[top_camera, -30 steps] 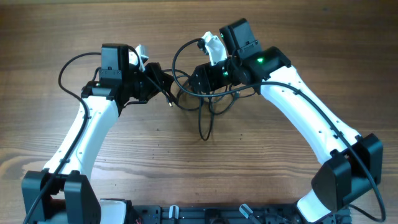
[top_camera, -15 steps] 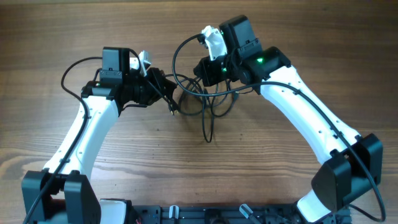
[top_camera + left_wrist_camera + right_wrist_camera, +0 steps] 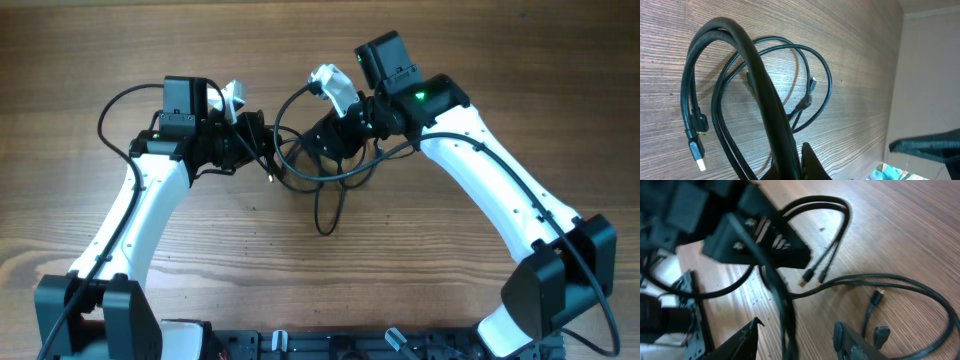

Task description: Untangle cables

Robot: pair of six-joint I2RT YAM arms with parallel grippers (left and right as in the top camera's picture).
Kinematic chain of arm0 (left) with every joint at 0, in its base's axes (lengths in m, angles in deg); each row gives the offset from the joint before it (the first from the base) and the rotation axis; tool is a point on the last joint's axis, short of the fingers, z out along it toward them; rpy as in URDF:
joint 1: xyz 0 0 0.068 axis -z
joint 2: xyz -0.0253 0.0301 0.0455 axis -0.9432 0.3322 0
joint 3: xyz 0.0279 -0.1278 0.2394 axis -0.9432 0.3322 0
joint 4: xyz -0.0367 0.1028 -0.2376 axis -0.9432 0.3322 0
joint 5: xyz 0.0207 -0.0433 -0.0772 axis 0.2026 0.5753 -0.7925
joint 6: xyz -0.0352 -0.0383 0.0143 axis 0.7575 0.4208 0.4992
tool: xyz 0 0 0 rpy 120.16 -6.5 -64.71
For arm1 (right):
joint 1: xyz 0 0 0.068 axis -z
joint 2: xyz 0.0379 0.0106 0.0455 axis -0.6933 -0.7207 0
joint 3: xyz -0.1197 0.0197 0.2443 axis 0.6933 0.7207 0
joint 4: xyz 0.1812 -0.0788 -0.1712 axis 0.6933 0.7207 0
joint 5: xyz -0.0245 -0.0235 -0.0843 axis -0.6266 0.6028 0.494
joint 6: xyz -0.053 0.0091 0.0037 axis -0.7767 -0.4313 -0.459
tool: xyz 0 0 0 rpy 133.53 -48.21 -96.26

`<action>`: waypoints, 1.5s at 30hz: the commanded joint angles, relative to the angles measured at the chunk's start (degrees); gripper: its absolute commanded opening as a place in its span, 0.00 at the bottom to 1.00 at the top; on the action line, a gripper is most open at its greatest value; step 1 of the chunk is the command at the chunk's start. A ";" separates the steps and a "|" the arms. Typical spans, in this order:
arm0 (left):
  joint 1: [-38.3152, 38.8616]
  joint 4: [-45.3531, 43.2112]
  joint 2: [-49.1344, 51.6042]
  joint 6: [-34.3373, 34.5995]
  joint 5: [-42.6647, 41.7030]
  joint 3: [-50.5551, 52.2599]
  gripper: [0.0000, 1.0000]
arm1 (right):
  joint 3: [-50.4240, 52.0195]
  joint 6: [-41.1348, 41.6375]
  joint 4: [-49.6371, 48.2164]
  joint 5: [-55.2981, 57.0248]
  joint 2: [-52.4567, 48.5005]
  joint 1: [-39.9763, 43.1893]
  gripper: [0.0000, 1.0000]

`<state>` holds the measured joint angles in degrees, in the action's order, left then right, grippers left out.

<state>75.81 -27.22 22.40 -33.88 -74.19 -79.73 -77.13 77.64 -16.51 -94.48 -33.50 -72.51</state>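
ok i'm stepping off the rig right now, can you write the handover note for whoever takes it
Left gripper: shut on a bunch of the cables, two plug ends dangling beside it.
Right gripper: open, one strand passing between its jaws, not gripped.
Cables: one tangled clump between the two grippers, mid table, with a loop trailing toward the robot's base.
Done: nothing separated yet.
Left: draw strands out one by one and lay them apart.
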 commanded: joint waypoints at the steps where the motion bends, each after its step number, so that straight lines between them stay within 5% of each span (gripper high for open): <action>1: -0.35 -0.11 0.39 -2.08 -2.69 -0.31 0.04 | -0.74 -6.43 0.70 -5.84 -0.57 -0.02 0.49; 7: -0.35 -0.11 0.39 -2.05 -4.24 -0.31 0.04 | -0.57 -6.47 0.59 -6.40 -0.57 -0.09 0.43; 16: -0.35 -0.11 0.39 -1.84 -5.03 -0.31 0.08 | 0.76 -6.25 -0.28 -6.16 -1.53 -0.09 0.21; 28: -0.35 -0.11 0.39 -1.81 -5.01 -0.31 0.09 | 0.74 -6.05 -0.46 -5.29 -4.85 -0.68 0.13; 32: -0.35 -0.11 0.39 -1.84 -4.74 -0.31 0.11 | 0.28 -2.40 -1.01 -5.33 -4.48 0.83 0.05; 36: -0.35 -0.11 0.39 -1.84 -0.79 -0.31 0.27 | -0.85 4.13 -1.11 -5.33 -0.50 4.28 0.04; 45: -0.35 0.04 0.39 -1.27 8.02 -0.31 0.25 | -0.98 15.10 -0.44 -5.53 12.94 13.35 0.04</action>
<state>78.50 -28.18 22.59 -34.84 -74.58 -80.29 -76.93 88.00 -17.15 -103.17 -26.79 -65.38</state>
